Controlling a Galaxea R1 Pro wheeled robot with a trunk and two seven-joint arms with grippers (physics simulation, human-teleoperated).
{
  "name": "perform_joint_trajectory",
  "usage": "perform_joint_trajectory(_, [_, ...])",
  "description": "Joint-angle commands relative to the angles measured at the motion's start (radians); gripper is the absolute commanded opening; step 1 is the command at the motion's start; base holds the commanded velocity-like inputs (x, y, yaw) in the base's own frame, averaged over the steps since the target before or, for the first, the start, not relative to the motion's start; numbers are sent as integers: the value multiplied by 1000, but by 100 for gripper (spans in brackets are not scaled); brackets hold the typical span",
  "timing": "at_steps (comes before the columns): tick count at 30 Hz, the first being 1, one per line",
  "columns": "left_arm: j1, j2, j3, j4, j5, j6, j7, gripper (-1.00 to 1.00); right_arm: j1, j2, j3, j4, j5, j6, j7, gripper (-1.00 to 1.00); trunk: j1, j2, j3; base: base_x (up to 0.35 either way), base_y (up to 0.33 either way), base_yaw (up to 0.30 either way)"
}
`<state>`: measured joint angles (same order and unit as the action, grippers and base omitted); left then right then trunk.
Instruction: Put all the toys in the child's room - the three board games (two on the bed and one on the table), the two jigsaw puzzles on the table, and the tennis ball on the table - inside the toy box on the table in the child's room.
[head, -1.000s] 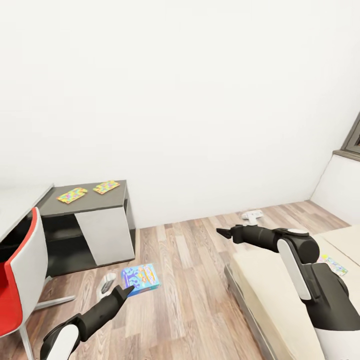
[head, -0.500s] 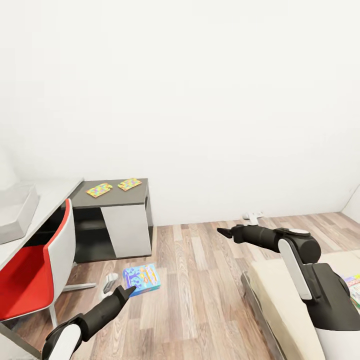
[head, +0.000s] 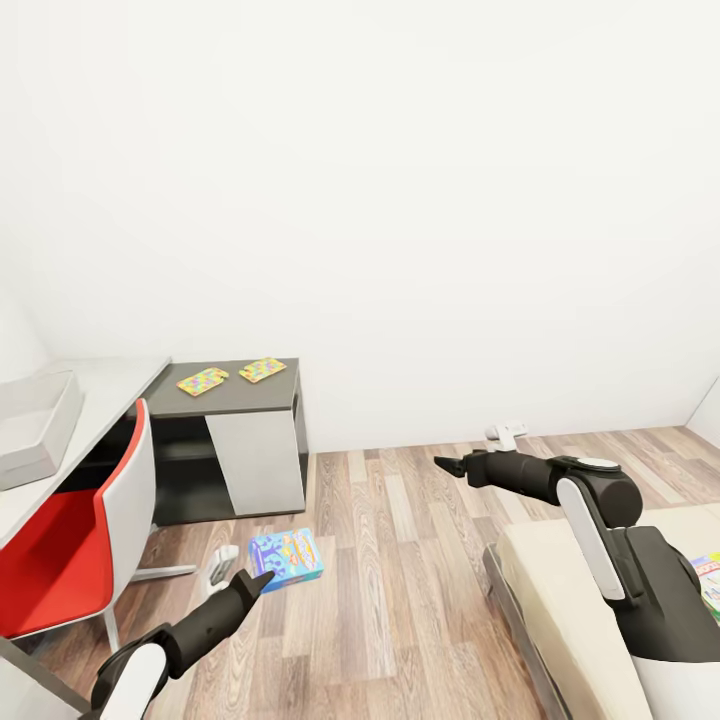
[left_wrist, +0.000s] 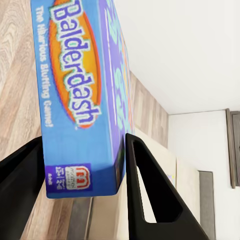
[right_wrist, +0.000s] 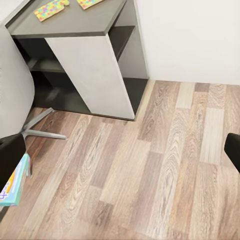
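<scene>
**A:** What has changed since half a second ago?

**B:** Little. The view has swung slightly left, so the desk corner sits a touch further right in the picture; the arms hold the same pose as before. The left tool (head: 262, 577) still carries the small blue printed board-game box (head: 285, 559) out over the wood-plank floor (head: 400, 580).

**A:** How does the tool hold it?

**B:** In the left wrist view the two black fingers (left_wrist: 150, 190) stand on either side of the box (left_wrist: 82, 95), pressed against its faces, near the end with the maker's mark. The cover reads "Balderdash".

**A:** And the right tool?

**B:** The right tool (head: 447, 464) reaches forward above the floor, with nothing in it. In the right wrist view its dark fingertips (right_wrist: 11, 155) sit at opposite edges of the picture, wide apart.

**A:** Where are the other things?

**B:** Two thin multicoloured jigsaw puzzle sheets (head: 203, 380) lie side by side, not touching, on the dark grey top of the bench (head: 270, 385). The light grey open tray with sloping sides (head: 35, 425) rests on the pale part of the bench, at the far left. A red and white chair (head: 80, 520) stands in front of it. A corner of the cream mattress bed (head: 570, 590) lies under the right arm, and a colourful printed box (head: 708, 575) peeks out on it at the right edge.
</scene>
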<state>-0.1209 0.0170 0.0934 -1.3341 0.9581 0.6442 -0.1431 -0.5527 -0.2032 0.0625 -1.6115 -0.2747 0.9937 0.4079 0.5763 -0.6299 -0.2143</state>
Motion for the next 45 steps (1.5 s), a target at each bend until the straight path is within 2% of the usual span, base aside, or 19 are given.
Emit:
perform_joint_trajectory(1, [-1,0,2,1,1,6,-2,-100,-1,-1,0,-1,5,3,6,100,-4,6,2,0,0,0])
perform_joint_trajectory(20, [-6,-1,2,16,1,6,0,-100,-1,1,-4,-1,6,-4,5,100,-76,139,61,0,0,0])
perform_joint_trajectory(33, [-30,-2,2,67,1,6,2,-100,-1,3,-10,-1,7,-9,4,100,-126,230,102,0,0,0])
perform_joint_trajectory(45, [-31,-2,2,70,1,6,2,-100,-1,4,-10,-1,8,-10,4,100,-126,230,102,0,0,0])
